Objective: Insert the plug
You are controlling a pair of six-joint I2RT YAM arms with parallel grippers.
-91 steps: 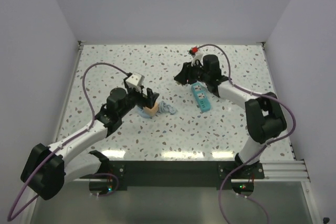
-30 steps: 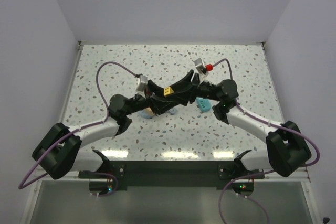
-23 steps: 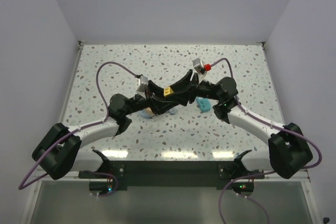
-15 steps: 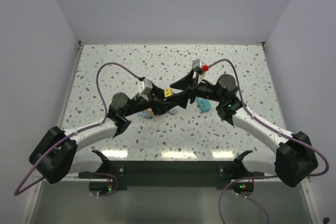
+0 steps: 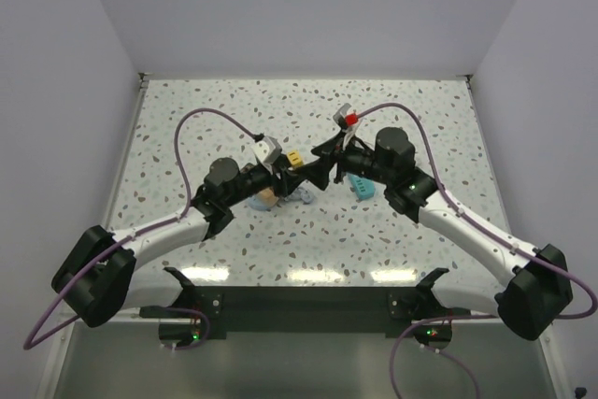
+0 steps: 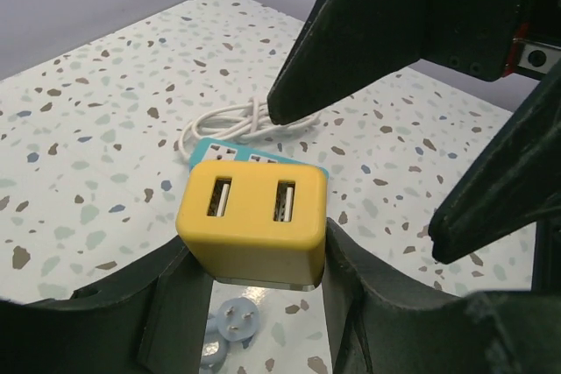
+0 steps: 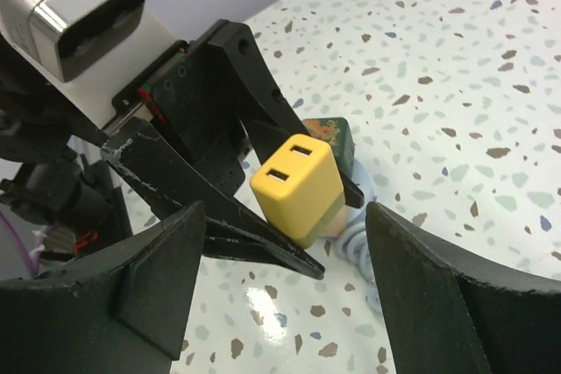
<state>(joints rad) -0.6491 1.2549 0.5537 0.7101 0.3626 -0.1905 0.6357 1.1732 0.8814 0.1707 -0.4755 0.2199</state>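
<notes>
Left hand (image 6: 254,247) clamps yellow block (image 6: 252,216); plug (image 7: 333,136) blue-grey.

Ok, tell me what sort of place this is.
Probably a robotics lab cell: a speckled terrazzo-style tabletop boxed in by white walls, with a black-and-white left arm and right arm bolted at its near edge.

Right pincer (image 7: 285,216) jaws now apart

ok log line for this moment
left gripper: shut on yellow block | right gripper: open, not touching block | power strip: on table
</notes>
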